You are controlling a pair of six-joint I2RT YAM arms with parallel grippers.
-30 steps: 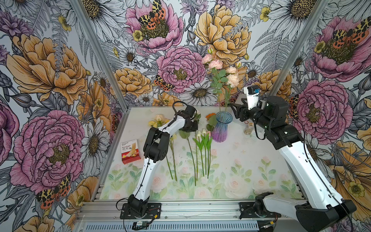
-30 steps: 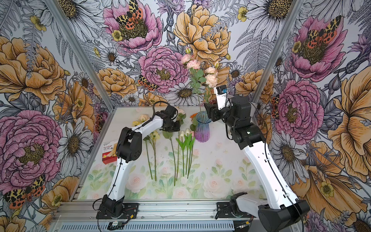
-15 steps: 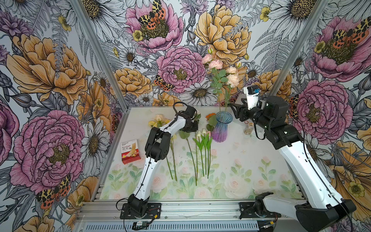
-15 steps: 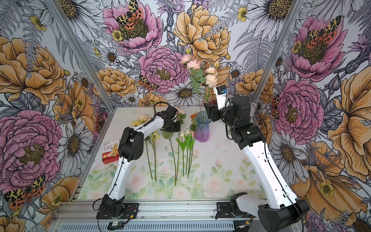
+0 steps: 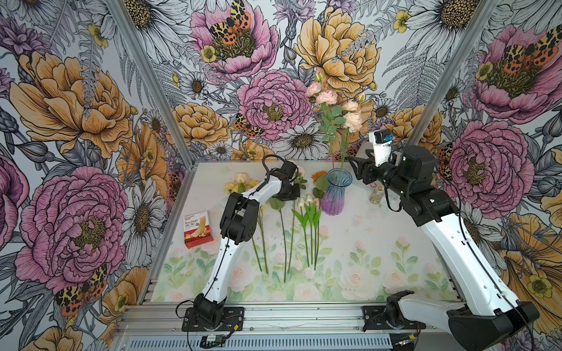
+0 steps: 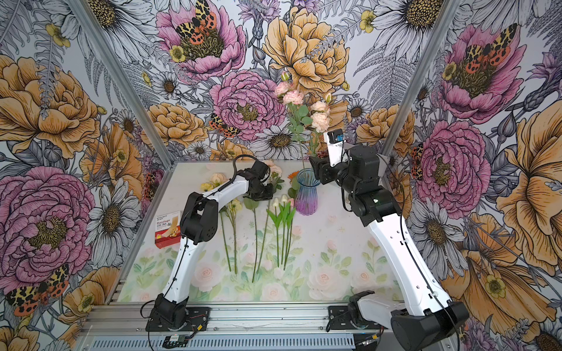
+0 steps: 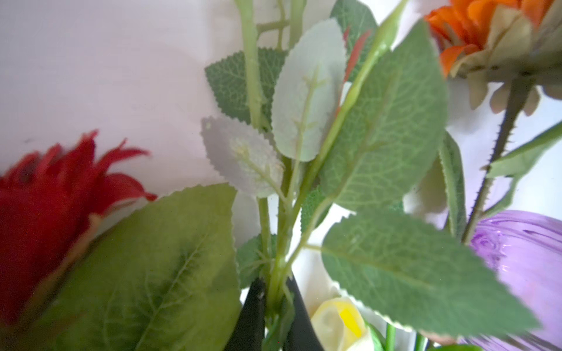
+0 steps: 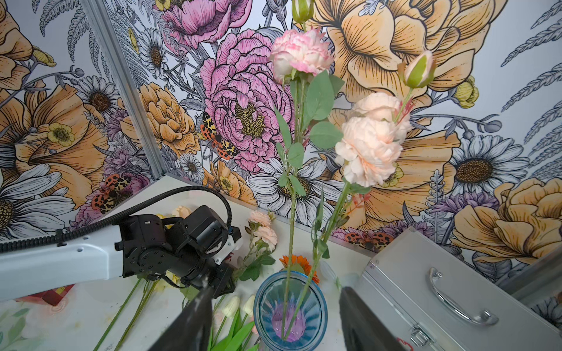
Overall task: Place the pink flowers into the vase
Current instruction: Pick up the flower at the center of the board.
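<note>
Left gripper (image 7: 275, 284) fingers (image 7: 251, 319) now closed, pinching pink flower stem (image 7: 281, 243)

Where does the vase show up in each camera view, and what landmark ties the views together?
Top view: vase at back centre of the table.
Top view: vase in the same spot.
Left wrist: only its purple base, partly behind a leaf.
Right wrist: vase seen from above, framed by the tool's fingers.
Landmark: the orange flower beside it, in all four.
</note>
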